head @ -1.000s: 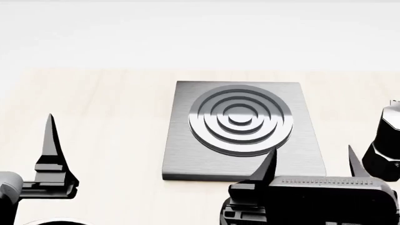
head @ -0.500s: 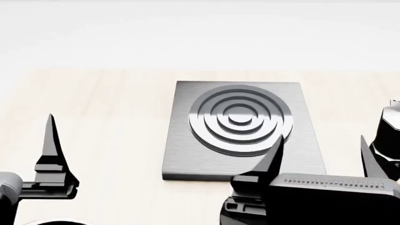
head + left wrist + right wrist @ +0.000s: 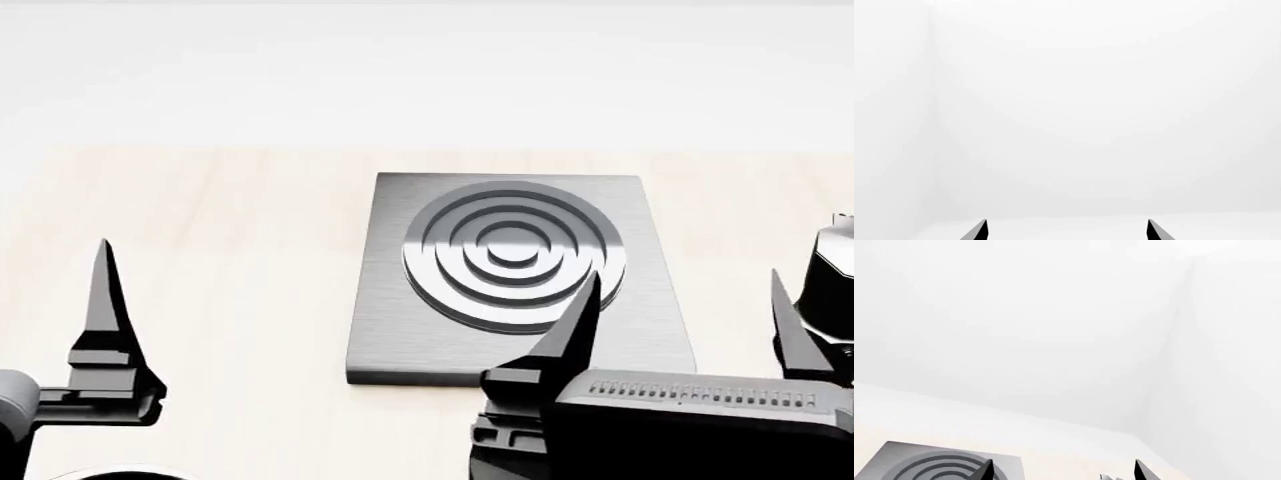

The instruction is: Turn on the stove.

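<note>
Stove [image 3: 521,280]: flat square slab of brushed grey metal, lying flat on the pale wooden table [image 3: 227,250], roughly centre of the head view and slightly toward the robot's right. Raised grey concentric rings [image 3: 514,254] sit on the far half of the slab. The knob cannot be seen from any view; the near right edge of the slab is hidden behind the right arm.

Right gripper [image 3: 683,300]: fingers wide apart, nothing between them. Inner finger [image 3: 577,318] overlaps the near right part of the rings in the head view; height above the slab cannot be told. Outer finger stands past the slab's right edge, in front of the coffee pot [image 3: 830,265]. Right wrist view: both fingertips just enter the picture, a corner of the slab [image 3: 927,462] with its rings beside one tip, white wall beyond.

Coffee pot: black, faceted, cut by the right edge of the head view, on the table right of the stove and apart from it.

Left gripper [image 3: 1066,231]: wrist view shows two dark tips spread apart, holding nothing, facing bare white wall. In the head view one left finger [image 3: 110,310] points up over the table, well left of the stove.
</note>
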Available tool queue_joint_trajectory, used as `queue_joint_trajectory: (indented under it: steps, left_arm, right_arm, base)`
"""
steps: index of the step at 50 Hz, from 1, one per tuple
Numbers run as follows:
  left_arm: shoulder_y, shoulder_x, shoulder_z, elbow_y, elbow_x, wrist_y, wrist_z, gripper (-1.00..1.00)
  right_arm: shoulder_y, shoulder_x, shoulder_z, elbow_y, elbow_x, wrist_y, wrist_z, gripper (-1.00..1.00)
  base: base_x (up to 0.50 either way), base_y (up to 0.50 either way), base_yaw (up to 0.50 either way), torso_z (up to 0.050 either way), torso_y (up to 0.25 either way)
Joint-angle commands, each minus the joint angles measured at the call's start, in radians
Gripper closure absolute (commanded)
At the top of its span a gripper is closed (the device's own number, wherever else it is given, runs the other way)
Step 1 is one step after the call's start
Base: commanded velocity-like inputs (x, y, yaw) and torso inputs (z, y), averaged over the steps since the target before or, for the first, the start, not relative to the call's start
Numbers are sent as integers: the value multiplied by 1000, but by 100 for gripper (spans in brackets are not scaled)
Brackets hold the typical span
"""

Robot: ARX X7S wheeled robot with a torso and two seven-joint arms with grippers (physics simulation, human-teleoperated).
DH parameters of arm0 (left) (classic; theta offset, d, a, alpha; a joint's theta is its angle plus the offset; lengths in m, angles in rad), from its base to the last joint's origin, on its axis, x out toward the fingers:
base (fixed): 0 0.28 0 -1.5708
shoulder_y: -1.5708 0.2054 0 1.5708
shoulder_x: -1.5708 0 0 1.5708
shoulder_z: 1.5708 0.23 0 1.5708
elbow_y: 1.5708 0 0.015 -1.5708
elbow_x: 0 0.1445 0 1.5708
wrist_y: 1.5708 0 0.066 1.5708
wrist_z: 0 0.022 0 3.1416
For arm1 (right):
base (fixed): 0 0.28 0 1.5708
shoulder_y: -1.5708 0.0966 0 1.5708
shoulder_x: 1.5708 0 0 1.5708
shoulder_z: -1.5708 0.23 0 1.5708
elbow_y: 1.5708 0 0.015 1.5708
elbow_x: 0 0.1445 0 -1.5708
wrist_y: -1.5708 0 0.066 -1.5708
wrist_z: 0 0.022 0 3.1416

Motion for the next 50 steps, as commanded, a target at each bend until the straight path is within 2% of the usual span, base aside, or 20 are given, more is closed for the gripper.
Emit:
queue_joint_trajectory:
  steps: [1, 50]
  left_arm:
    - [-2, -7, -2, 30, -9, -11, -5, -100]
    - [-15, -32, -17, 185, -47, -81, -48, -100]
  right_arm:
    - [31, 26, -27, 1, 56, -11, 62, -100]
    - [132, 103, -108, -1, 224, -61, 242, -100]
  base:
    - [0, 0, 0, 0, 0]
    - [0, 0, 0, 0, 0]
